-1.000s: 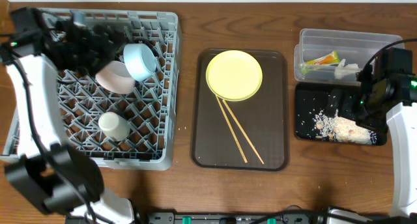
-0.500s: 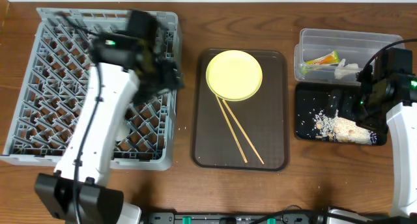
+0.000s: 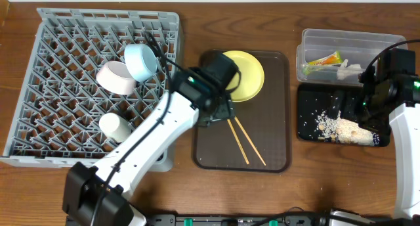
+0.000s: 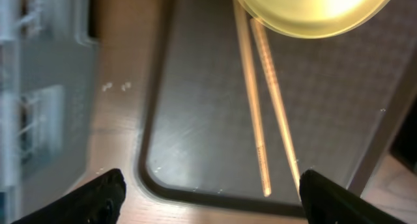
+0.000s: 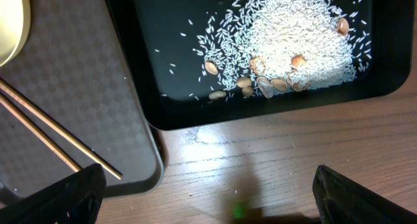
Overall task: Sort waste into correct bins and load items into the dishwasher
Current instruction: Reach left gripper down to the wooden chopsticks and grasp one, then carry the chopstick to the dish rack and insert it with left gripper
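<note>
Brown wood-grain table (image 3: 190, 22) runs under everything. On its left side the grey rack (image 3: 39, 121) holds a pink bowl (image 3: 115, 78) and a blue bowl (image 3: 139, 62) tipped on their sides and touching, with a white cup (image 3: 115, 126) nearer the front.

Mid-table, a dark brown tray (image 3: 275, 121) carries the round yellow-green plate (image 3: 249, 71) at its far end. Two thin wooden chopsticks (image 4: 257, 120) run out from the plate's rim and lie slanting, nearly parallel, on the tray's textured floor. The left gripper (image 4: 210, 185) hangs over the tray's left side, its fingers spread wide with nothing between them.

Over on the right, a clear tub (image 3: 380, 42) contains the green-and-orange wrapper (image 3: 323, 60) and a crumpled white tissue (image 3: 348, 69). Just in front of it, the black tray (image 5: 163, 28) has a heap of white rice (image 5: 293, 42), a few tan husk-like bits at the heap's edge, and stray grains scattered about. The right gripper (image 5: 208, 185) hovers above that tray, fingers apart and empty.
</note>
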